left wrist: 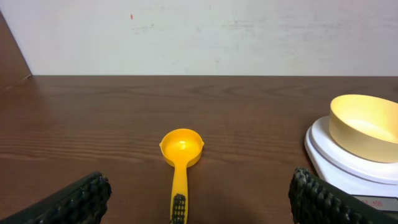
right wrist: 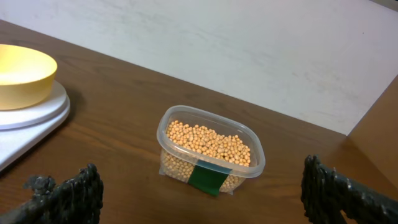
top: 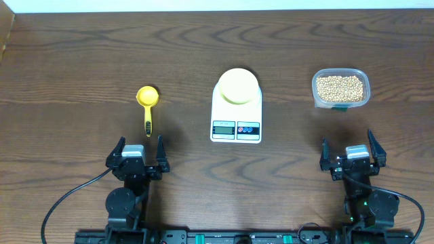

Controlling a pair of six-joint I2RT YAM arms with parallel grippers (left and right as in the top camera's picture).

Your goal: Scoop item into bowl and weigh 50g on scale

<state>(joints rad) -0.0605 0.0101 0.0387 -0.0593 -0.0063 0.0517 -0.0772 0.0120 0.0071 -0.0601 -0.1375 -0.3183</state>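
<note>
Overhead: looks like step zero, nothing scooped yet. Left claw is spread wide and empty; right claw is the same. The yellow scoop lies just ahead of the left claw, handle end pointing back into the gap between its fingers, not touching them. The bowl sits on the scale, ahead and to the right of the left claw, ahead-left of the right one. Left wrist view shows the bowl empty. The beans are all in the clear tub, straight ahead of the right claw, well apart from it. Display is too small to read. Next, I'd say: left claw eases forward and down, closes on the thin flat handle, needs a square grip so it doesn't twist.
</note>
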